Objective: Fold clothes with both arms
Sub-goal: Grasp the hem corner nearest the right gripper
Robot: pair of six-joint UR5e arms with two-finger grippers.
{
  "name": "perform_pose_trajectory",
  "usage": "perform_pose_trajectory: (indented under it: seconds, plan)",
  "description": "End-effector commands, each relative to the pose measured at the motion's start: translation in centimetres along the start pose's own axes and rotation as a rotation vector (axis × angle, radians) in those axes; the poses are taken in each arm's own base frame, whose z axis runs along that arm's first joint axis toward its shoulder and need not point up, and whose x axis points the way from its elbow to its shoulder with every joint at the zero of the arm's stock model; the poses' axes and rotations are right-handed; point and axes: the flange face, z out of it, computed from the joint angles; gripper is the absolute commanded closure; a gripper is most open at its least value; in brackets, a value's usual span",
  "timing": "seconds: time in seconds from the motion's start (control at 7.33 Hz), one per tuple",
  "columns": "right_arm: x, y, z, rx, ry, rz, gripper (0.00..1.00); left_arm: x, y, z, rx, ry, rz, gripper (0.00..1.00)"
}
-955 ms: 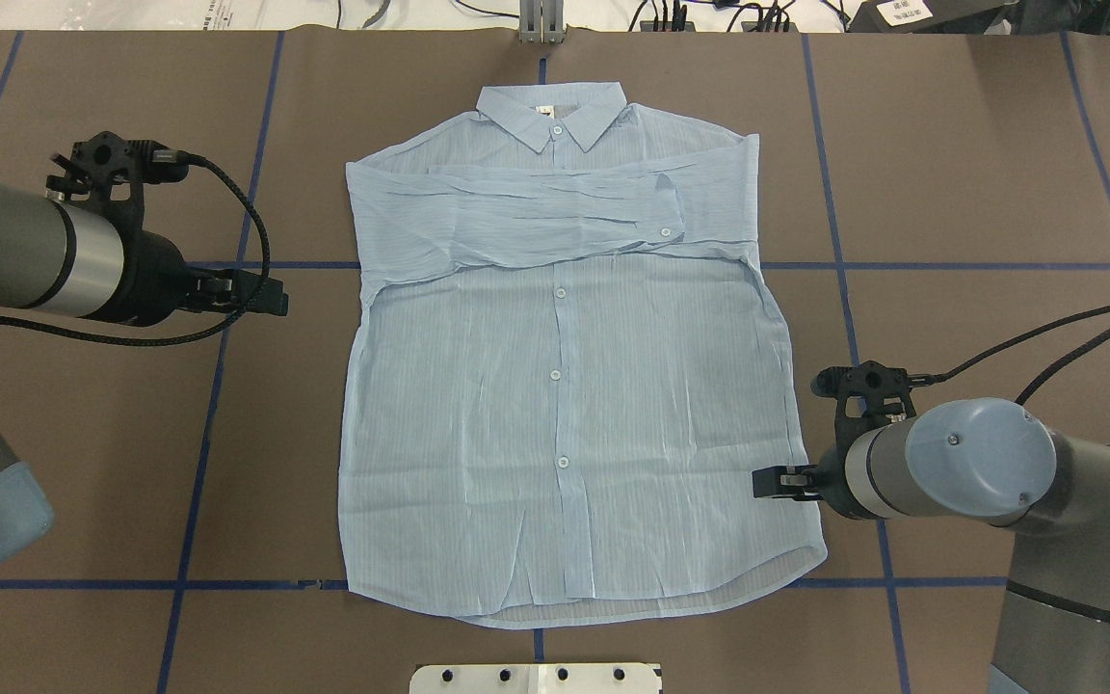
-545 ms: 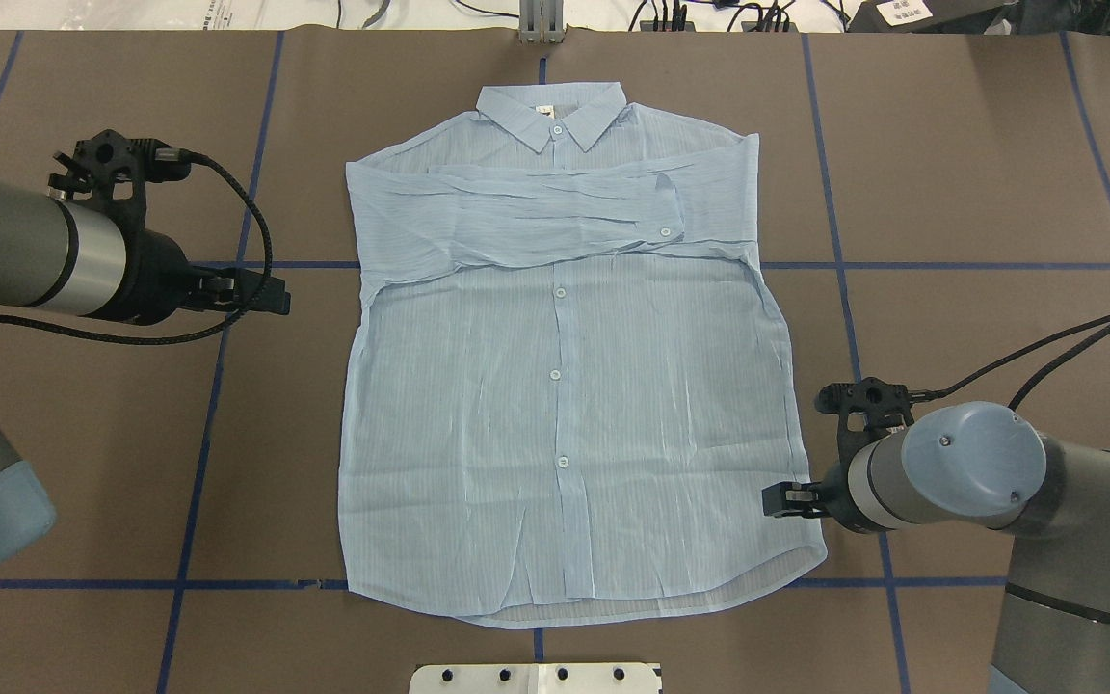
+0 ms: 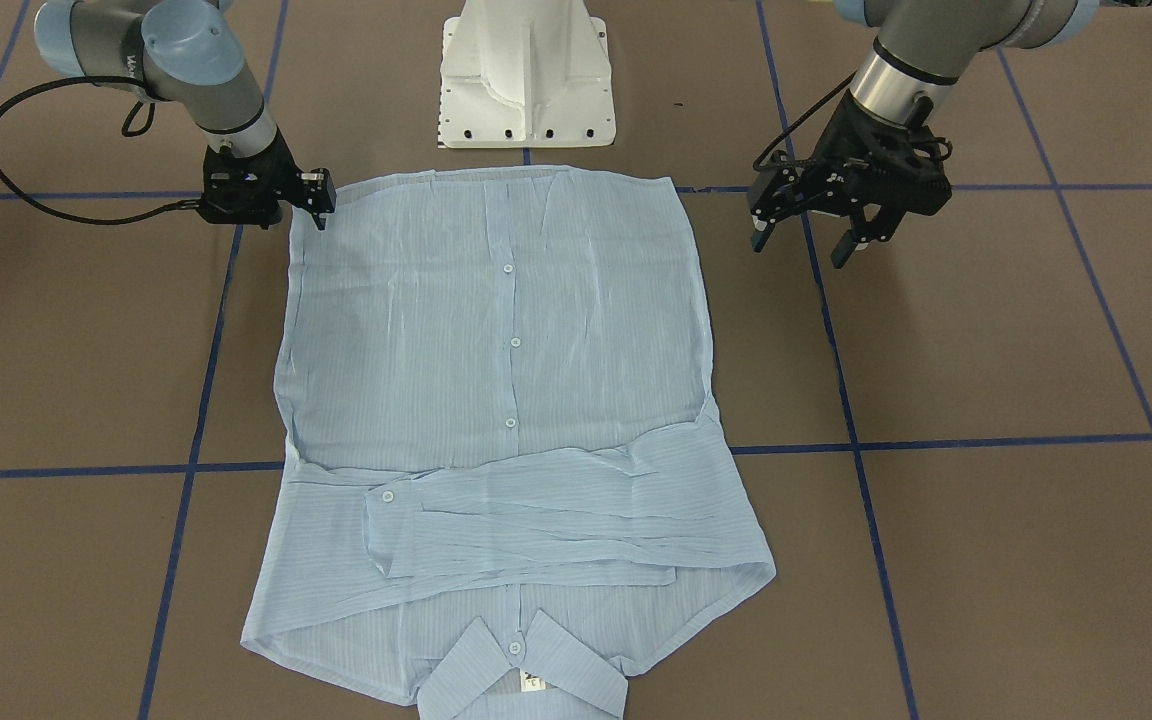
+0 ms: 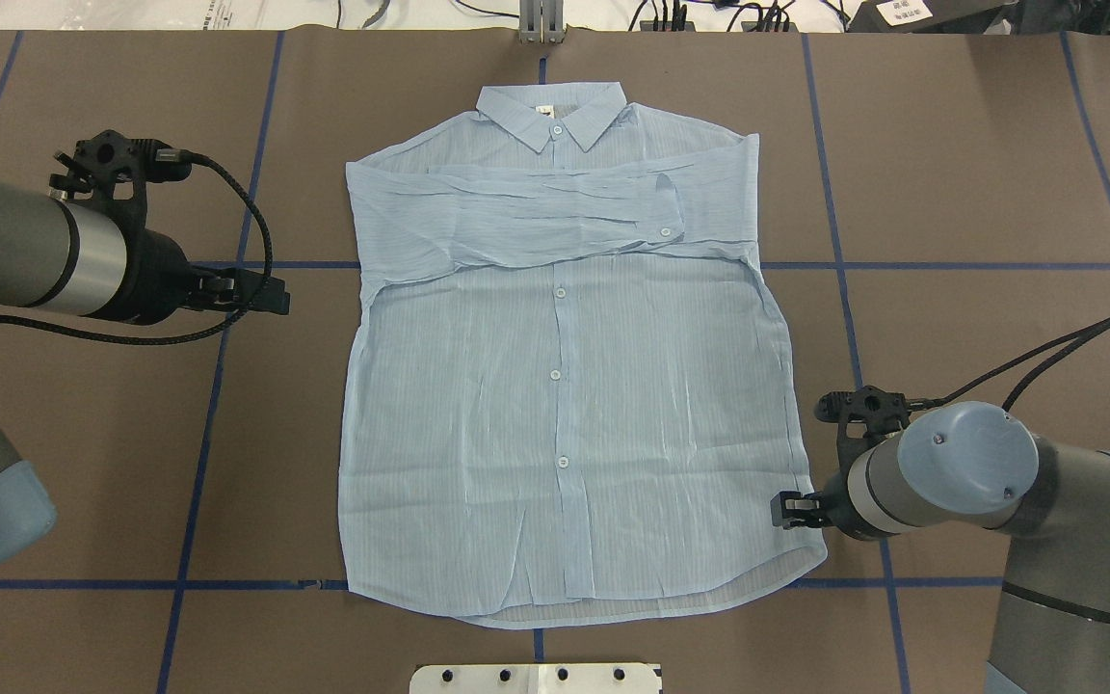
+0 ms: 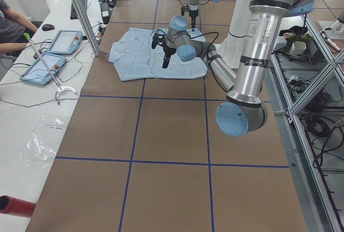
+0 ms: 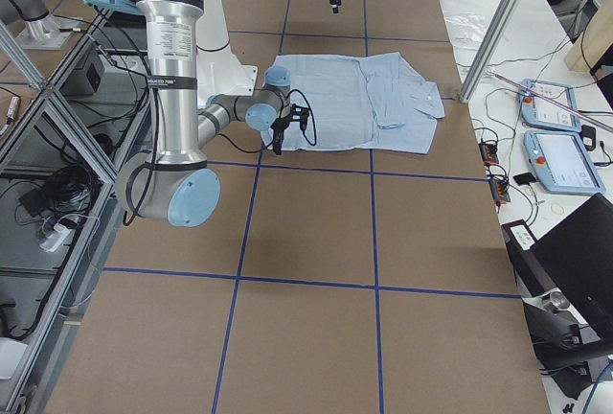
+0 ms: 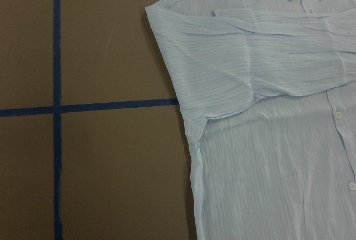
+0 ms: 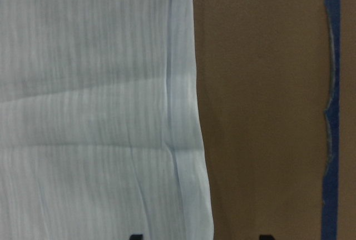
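1. Left gripper (image 4: 271,295): its jaws are spread and hold nothing. It hangs over bare table (image 4: 950,193), well apart from the shirt's left edge and about level with the armpit. The shirt lies to its right.
2. Shirt (image 4: 565,405): it lies flat at mid-table, buttons up, with the sleeves folded across the chest. Its long axis runs straight away from the robot, collar (image 4: 552,114) far and hem (image 4: 613,602) near the base.
3. Right gripper (image 4: 786,509): its jaws are apart and hold nothing. It sits at the shirt's right side edge, just up from the hem corner. The right wrist view shows that edge running between the two fingertips (image 8: 136,236). I cannot tell whether they touch the cloth.
4. Judgement: the right arm is much the nearer and is placed to pinch the side edge. The left arm must first travel right to reach its edge.
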Motion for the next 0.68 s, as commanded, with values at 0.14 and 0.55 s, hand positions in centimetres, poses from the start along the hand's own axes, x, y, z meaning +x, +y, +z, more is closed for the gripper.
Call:
perform_pose_trajectory:
  seconds: [0.14,0.55]
  plan:
    - [0.13,0.14,0.08,-0.014,0.001,0.001,0.40,0.03,-0.03,0.00,0.001,0.000,0.003,0.00]
    - [0.10,0.54,0.25,-0.051,-0.004,0.003,0.41,0.03,-0.03,0.00,0.001,0.000,0.003,0.00]
